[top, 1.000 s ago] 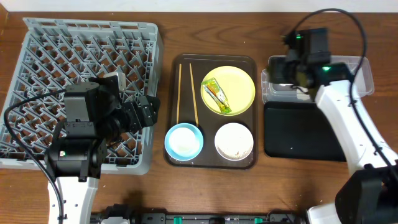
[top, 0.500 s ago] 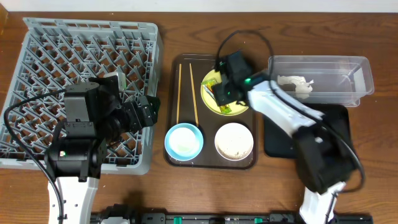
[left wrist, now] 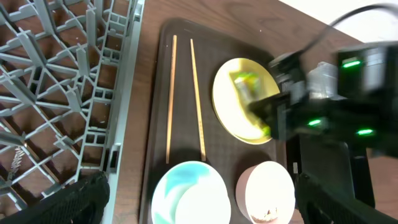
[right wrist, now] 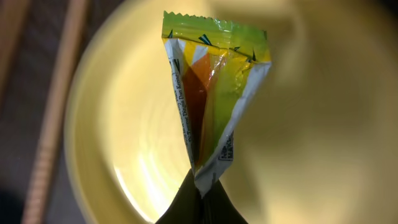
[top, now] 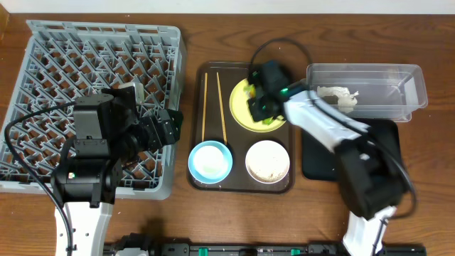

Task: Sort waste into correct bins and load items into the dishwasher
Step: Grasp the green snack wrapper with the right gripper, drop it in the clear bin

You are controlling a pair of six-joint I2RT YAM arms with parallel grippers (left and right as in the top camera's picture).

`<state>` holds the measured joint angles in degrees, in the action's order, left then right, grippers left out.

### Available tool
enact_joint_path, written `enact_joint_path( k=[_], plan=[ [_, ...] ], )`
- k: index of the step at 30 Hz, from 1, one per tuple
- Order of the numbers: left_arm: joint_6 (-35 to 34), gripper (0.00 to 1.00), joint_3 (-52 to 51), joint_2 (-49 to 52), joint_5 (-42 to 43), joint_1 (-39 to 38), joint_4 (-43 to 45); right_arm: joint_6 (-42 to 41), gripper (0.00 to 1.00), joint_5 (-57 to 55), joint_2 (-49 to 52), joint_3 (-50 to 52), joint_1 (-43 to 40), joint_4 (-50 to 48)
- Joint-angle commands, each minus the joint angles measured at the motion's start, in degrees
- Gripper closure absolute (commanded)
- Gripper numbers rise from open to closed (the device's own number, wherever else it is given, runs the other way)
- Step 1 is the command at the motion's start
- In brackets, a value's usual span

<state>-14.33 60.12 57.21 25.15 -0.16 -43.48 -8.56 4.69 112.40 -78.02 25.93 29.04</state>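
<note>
My right gripper is shut on the lower tip of the green-and-yellow wrapper packet, just above the pale-yellow plate. Overhead, this gripper covers the plate on the brown tray. My left gripper stands open and empty at the right edge of the grey dish rack. A crumpled white tissue lies in the clear tub. Two chopsticks, a light-blue bowl and a white bowl holding scraps rest on the tray.
The brown serving tray sits between the rack and the bins. The shallow black tray lies in front of the clear tub, partly under my right arm. Bare wooden table runs along the far side.
My right arm swung from the clear tub over to the yellow plate, and its jaws then closed on the wrapper packet. The left arm has not moved.
</note>
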Motion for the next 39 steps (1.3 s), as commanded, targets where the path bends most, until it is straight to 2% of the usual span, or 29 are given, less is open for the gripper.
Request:
enact_joint_path(
  k=[1,7,9,13,21,23,25,27,29,30,34,36,37,39],
  plan=[
    [0.52,0.04,1.03,0.02,0.35,0.13,-0.02,-4.68,0.99,2.16,-10.95,-1.25,-5.25,0.39],
    [0.52,0.04,1.03,0.02,0.35,0.13,-0.02,-6.19,0.99,0.74,-18.01,-1.22,-15.34,5.70],
    [0.52,0.04,1.03,0.02,0.33,0.13,-0.02,-12.00,0.99,-3.19,-17.49,-1.09,-17.49,9.73],
    [0.52,0.04,1.03,0.02,0.33,0.13,-0.02,-28.70,0.99,-11.02,-14.95,-0.92,-20.33,16.59],
    [0.52,0.04,1.03,0.02,0.33,0.13,-0.02,-46.47,0.99,-12.63,-9.20,-0.92,-21.42,13.55],
    [0.52,0.04,1.03,0.02,0.35,0.13,-0.02,-46.73,0.98,-12.61,-8.04,-0.92,-21.42,11.30],
    [0.52,0.04,1.03,0.02,0.33,0.13,-0.02,-46.73,0.82,-11.87,-7.48,-0.92,-21.42,9.81],
    [0.52,0.04,1.03,0.02,0.35,0.13,-0.02,-44.35,0.58,-8.63,-7.67,-1.01,-21.42,8.72],
    [0.52,0.04,1.03,0.02,0.35,0.13,-0.02,-34.07,0.52,-2.16,-8.87,-1.11,-21.42,6.62],
    [0.52,0.04,1.03,0.02,0.35,0.13,-0.02,-31.80,0.46,-1.16,-9.60,-1.11,-21.40,6.21],
    [0.52,0.04,1.03,0.02,0.35,0.13,-0.02,-28.59,0.46,-1.20,-13.70,-1.11,-21.22,6.45],
    [0.52,0.04,1.03,0.02,0.35,0.13,-0.02,-25.70,0.50,-0.22,-16.02,-1.11,-20.79,6.99],
    [0.52,0.04,1.03,0.02,0.33,0.13,-0.02,-22.51,0.54,1.90,-17.38,-1.11,-20.28,7.41],
    [0.52,0.04,1.03,0.02,0.33,0.13,-0.02,-14.88,0.56,8.15,-19.26,-1.11,-18.86,8.83]
  ],
)
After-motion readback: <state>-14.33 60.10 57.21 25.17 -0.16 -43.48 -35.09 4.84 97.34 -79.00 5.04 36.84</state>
